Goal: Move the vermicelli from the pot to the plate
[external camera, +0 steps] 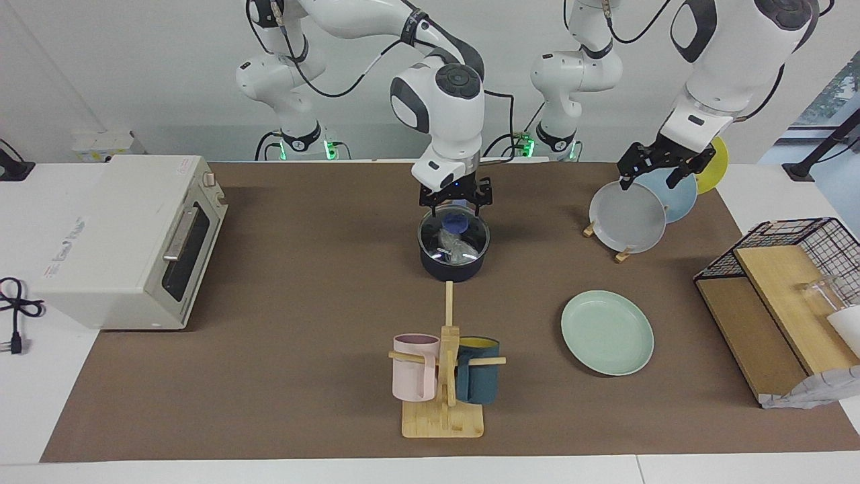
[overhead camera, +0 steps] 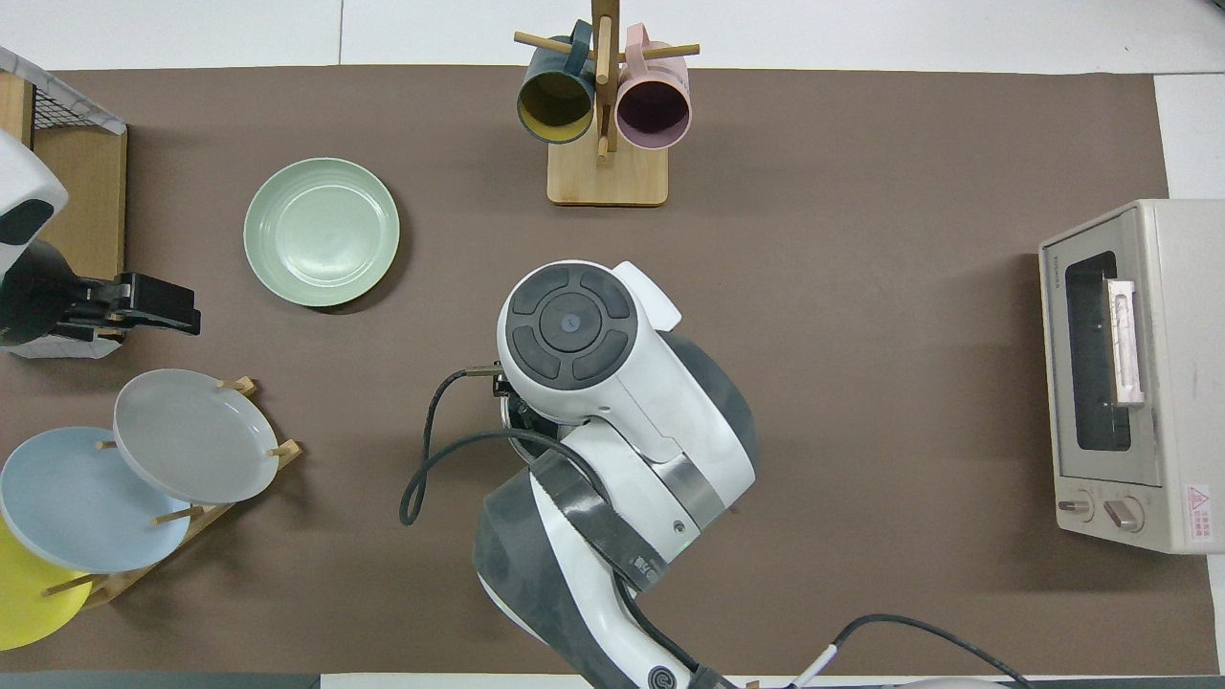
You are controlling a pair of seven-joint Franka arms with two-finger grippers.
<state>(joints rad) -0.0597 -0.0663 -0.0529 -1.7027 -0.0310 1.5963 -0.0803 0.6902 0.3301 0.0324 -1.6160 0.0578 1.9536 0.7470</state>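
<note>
pot (external camera: 454, 259) hidden under right arm overhead | yellow plate (overhead camera: 24, 598) cut off

One high camera faces the robots, another looks steeply down; both share the table (external camera: 269, 403).

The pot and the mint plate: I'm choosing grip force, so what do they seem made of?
The pot looks like coated metal: its dark navy wall is smooth and its rim glints. That is a guess from sheen alone. The mint plate looks like glossy plastic or melamine: even pale colour, soft ridged rings, bright white glints. Glazed ceramic cannot be ruled out.
</note>
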